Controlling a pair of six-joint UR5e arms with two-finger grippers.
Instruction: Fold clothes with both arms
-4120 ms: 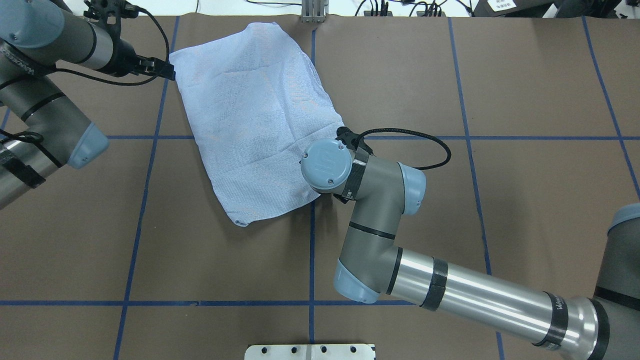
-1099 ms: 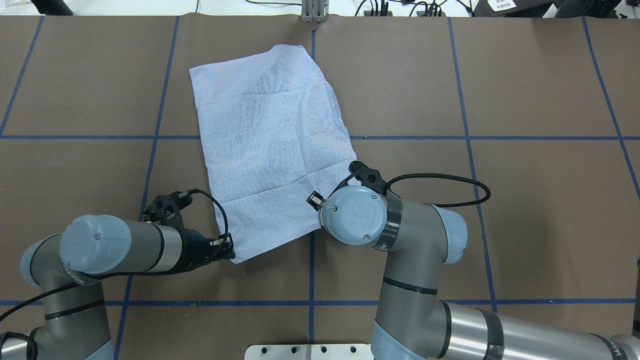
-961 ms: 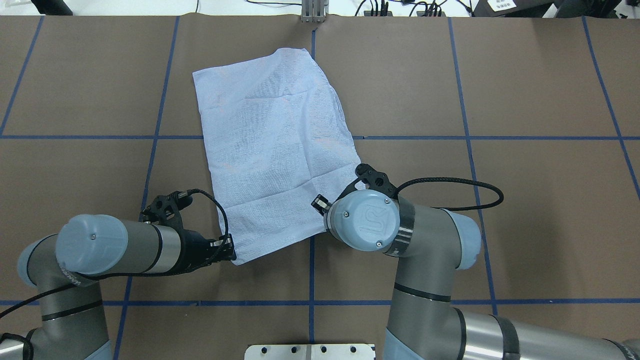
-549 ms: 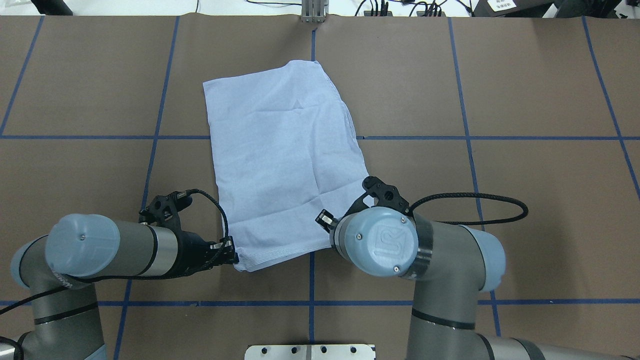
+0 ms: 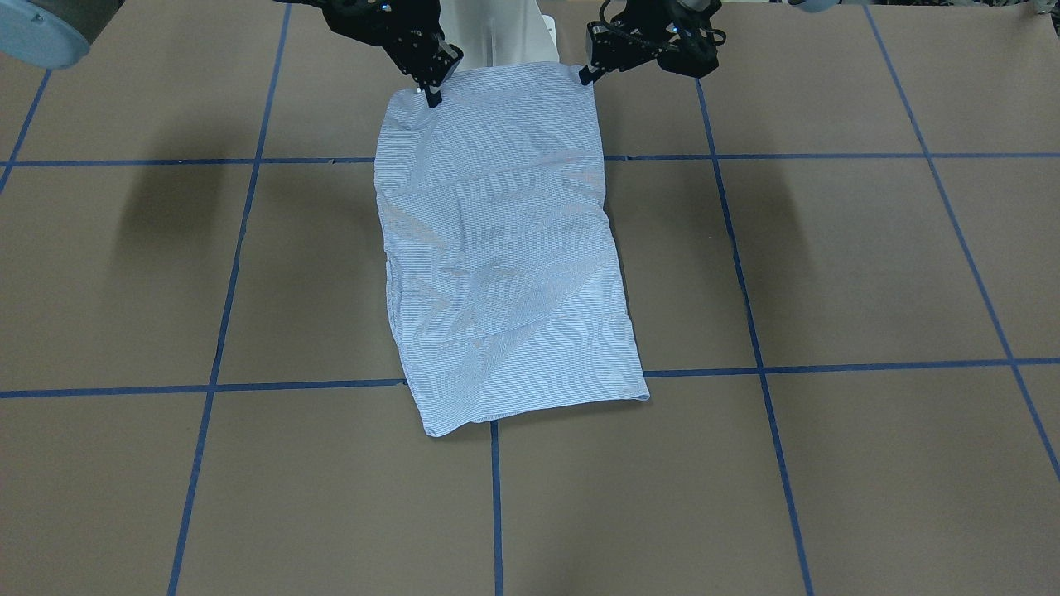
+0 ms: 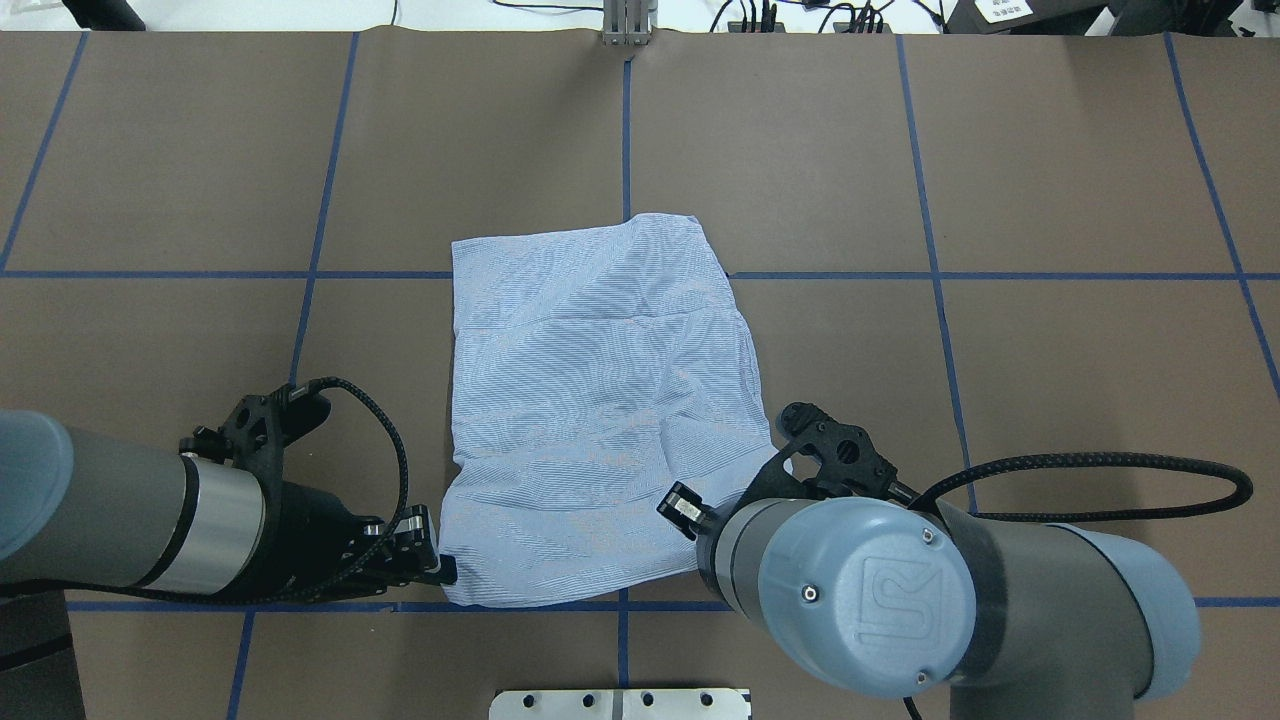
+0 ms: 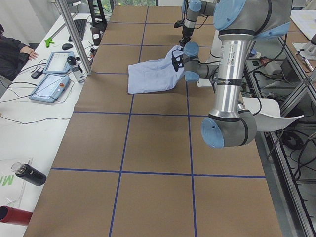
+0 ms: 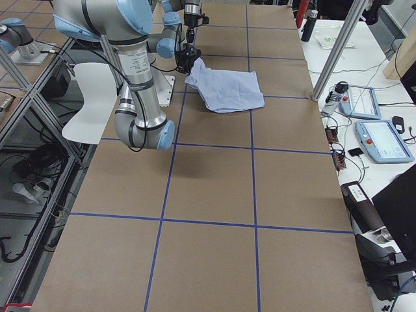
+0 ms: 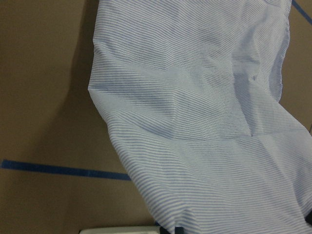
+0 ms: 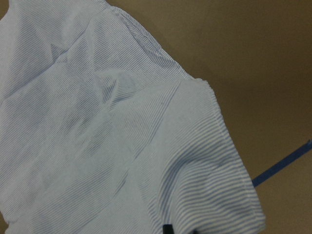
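Note:
The light blue-and-white striped shirt (image 6: 600, 400) lies folded into a rough rectangle on the brown table. It also shows in the front view (image 5: 505, 248). My left gripper (image 6: 440, 572) is shut on the shirt's near left corner; in the front view it (image 5: 583, 76) is at the top right corner. My right gripper (image 5: 431, 98) is shut on the other near corner; in the overhead view its wrist (image 6: 860, 590) hides the fingers. Both held corners are raised well off the table. Each wrist view shows striped cloth (image 9: 204, 122) (image 10: 107, 122) close up. Collar, buttons and label are hidden.
The white pedestal base (image 5: 497, 33) stands just behind the held edge. A metal plate (image 6: 620, 703) sits at the table's near edge and a post (image 6: 625, 25) at the far edge. Blue tape lines (image 6: 940, 275) grid the table. Tablets (image 7: 52, 74) lie on a side bench.
Both grippers have pulled toward the robot's side, and the shirt has slid with them, about half a grid square nearer. The shirt now lies straighter along the table.

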